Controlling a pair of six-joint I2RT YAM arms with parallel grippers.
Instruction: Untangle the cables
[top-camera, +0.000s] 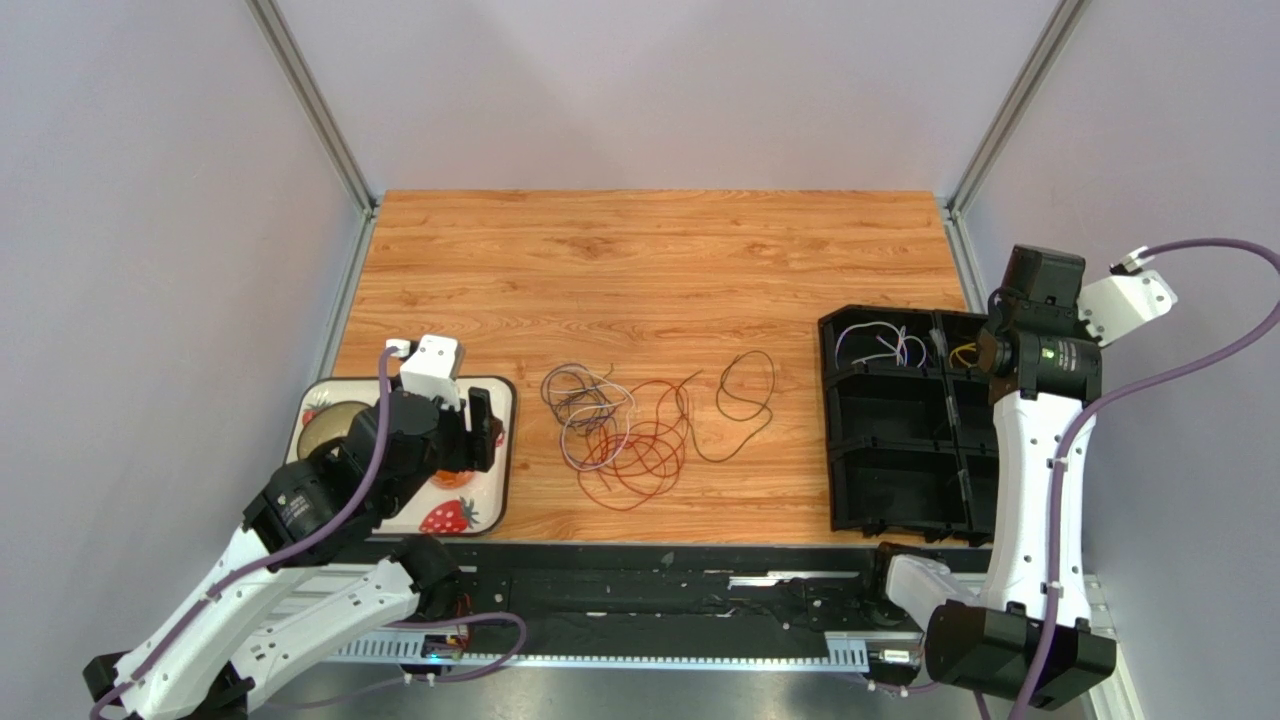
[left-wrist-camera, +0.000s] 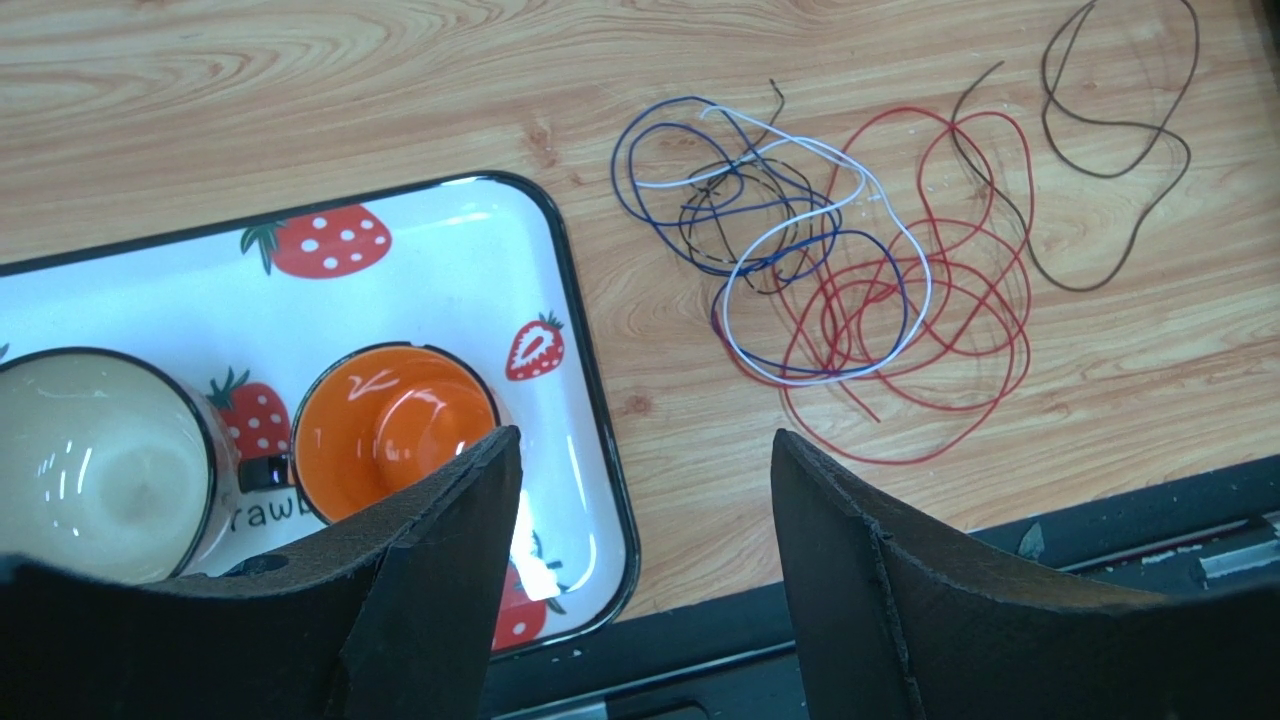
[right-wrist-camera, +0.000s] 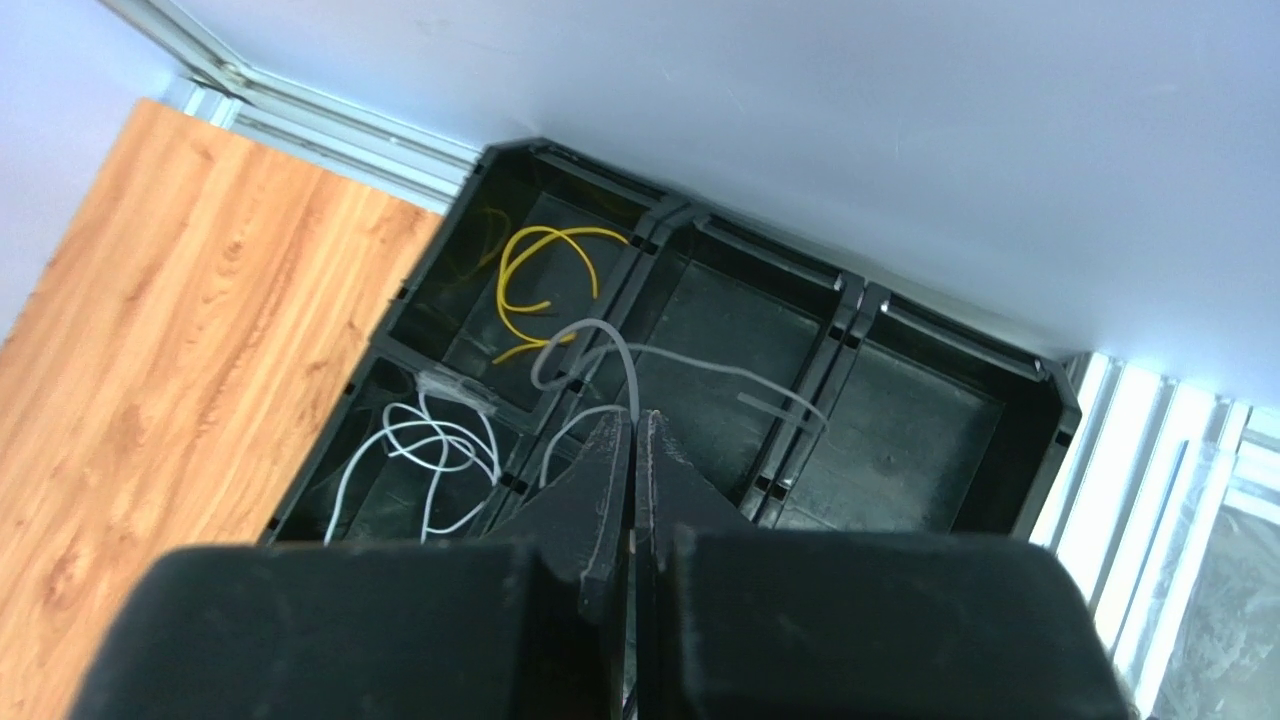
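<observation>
A tangle of cables (top-camera: 639, 435) lies mid-table: red loops (left-wrist-camera: 917, 300), a blue one (left-wrist-camera: 676, 165), a white one (left-wrist-camera: 842, 225) and a thin black one woven together. A dark cable (left-wrist-camera: 1120, 150) lies apart to their right. My left gripper (left-wrist-camera: 646, 465) hangs open over the tray's right edge, left of the tangle, with nothing in it. My right gripper (right-wrist-camera: 633, 423) is shut above the black compartment box (top-camera: 887, 450), and a grey cable (right-wrist-camera: 601, 338) comes out of its tips. A yellow cable (right-wrist-camera: 541, 263) and a white cable (right-wrist-camera: 421, 450) lie in separate compartments.
A strawberry-print tray (left-wrist-camera: 586, 345) at the table's left holds an orange cup (left-wrist-camera: 391, 428) and a cream cup (left-wrist-camera: 90, 458). The compartment box stands against the right wall. A black rail (top-camera: 661, 578) runs along the near edge.
</observation>
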